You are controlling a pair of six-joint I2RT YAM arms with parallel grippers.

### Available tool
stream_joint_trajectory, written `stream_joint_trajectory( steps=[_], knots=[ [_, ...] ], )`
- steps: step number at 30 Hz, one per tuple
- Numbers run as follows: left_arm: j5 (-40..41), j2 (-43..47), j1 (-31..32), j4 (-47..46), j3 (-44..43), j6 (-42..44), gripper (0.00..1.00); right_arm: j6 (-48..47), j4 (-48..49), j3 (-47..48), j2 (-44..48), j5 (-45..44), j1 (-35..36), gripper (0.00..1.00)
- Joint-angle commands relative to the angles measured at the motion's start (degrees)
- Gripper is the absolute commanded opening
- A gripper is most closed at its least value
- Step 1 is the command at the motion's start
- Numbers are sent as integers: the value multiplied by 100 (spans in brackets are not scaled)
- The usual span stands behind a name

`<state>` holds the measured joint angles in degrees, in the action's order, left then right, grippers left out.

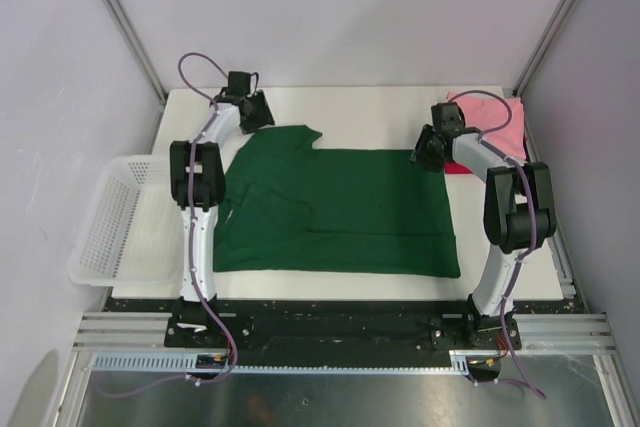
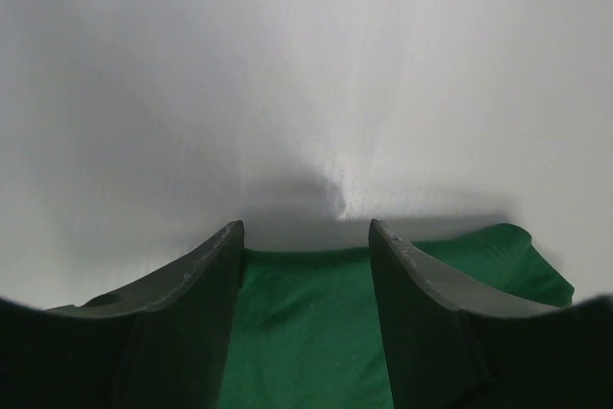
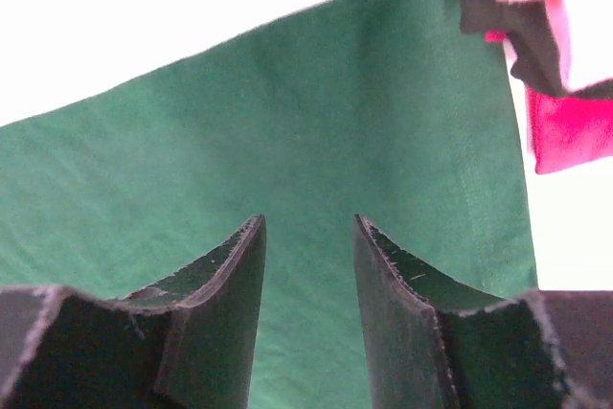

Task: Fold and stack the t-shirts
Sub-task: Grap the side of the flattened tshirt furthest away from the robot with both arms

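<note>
White walls close in a white desk [image 1: 380, 112]. The dark green t-shirt [image 1: 340, 212] lies spread flat across its middle, laid out for folding. Your left hand [image 1: 253, 112] sits at the shirt's far left corner, fingers parted over the cloth edge with nothing pinched. Your right hand [image 1: 425, 150] mirrors it at the far right corner, fingers also spread above the fabric. That pairing suggests you mean to take both far corners together and fold them toward you. The folded pink and red tees [image 1: 492, 125] sit at the desk's far right corner as the stack. The white basket [image 1: 110, 227] stands at the left edge.
</note>
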<state>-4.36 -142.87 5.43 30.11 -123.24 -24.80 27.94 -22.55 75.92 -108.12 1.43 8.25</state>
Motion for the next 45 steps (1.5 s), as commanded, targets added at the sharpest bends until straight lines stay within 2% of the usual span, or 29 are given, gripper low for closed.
stream_joint_trajectory(
  steps=[1,5,8,12,14,23,35,45],
  knots=[
    [-251,157,37,22,221,219,59,-266,-97,583,-239,-437,-7,46],
    [-197,246,65,19,375,297,51,-370,-292,920,-467,-656,-3,46],
    [-148,299,79,25,430,351,36,-457,-461,1221,-662,-809,18,46],
    [-116,422,89,26,460,366,8,-633,-692,1705,-1010,-1120,78,45],
    [-87,516,94,18,463,387,2,-705,-802,1955,-1203,-1229,84,46],
    [50,977,84,21,589,502,0,-863,-1091,2444,-1762,-1613,55,42],
    [-52,1016,82,21,660,431,0,-529,-857,2498,-1908,-2154,-101,41],
    [-98,999,86,21,595,407,0,-296,-1094,3225,-2440,-2249,-94,41]
  ],
)
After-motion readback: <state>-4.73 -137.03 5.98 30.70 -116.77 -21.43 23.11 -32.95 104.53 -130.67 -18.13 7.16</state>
